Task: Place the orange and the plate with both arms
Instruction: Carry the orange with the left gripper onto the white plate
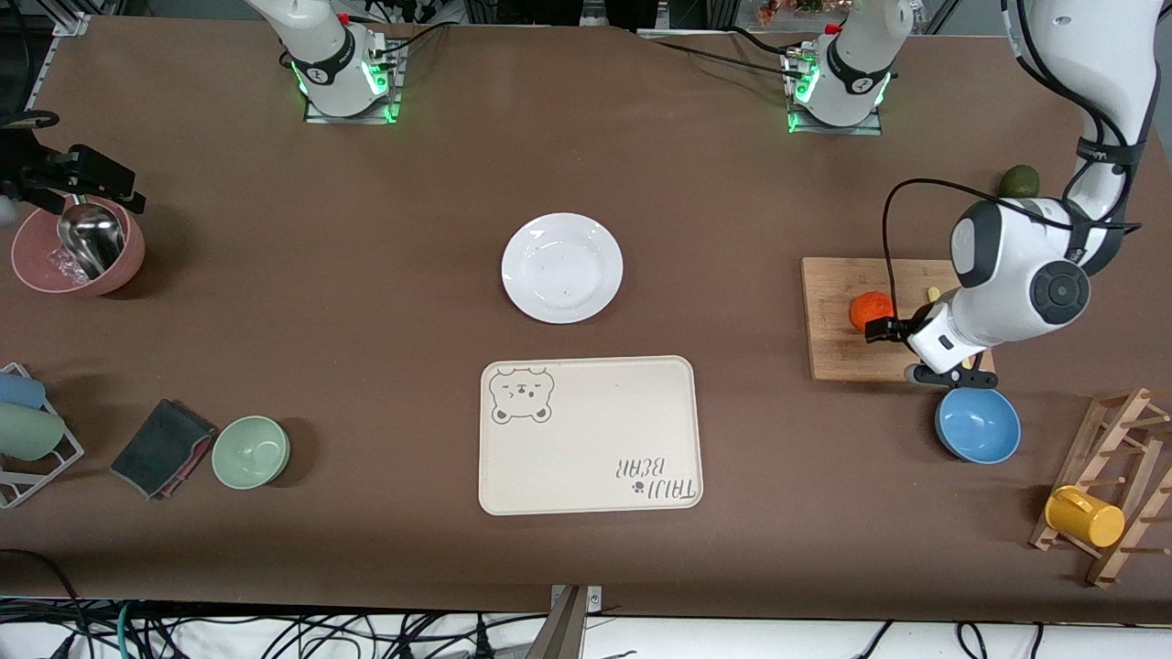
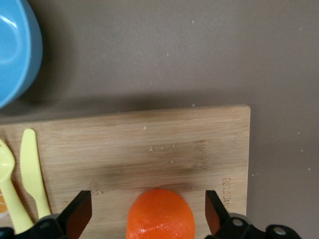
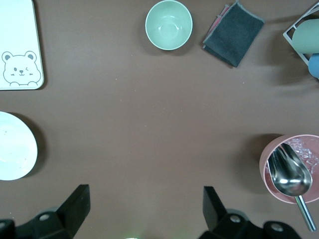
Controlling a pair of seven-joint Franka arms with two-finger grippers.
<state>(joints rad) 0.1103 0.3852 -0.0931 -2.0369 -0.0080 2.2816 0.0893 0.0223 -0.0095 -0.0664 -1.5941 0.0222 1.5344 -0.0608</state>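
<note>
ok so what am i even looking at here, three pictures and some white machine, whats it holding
These are two white jointed robot arms bolted along one edge of a brown table. The big picture comes from a high camera facing them; the other two come from cameras on each arm's wrist.

The left arm's tool is low over a wooden cutting board, its open fingers on either side of a small round orange, not yet gripping it. The right arm's tool hangs open over bare table beside a pink bowl with a metal scoop. Nothing is held.

In the middle lie a round white plate and, nearer the front camera, a cream bear-printed tray. A blue bowl sits by the board.
</note>
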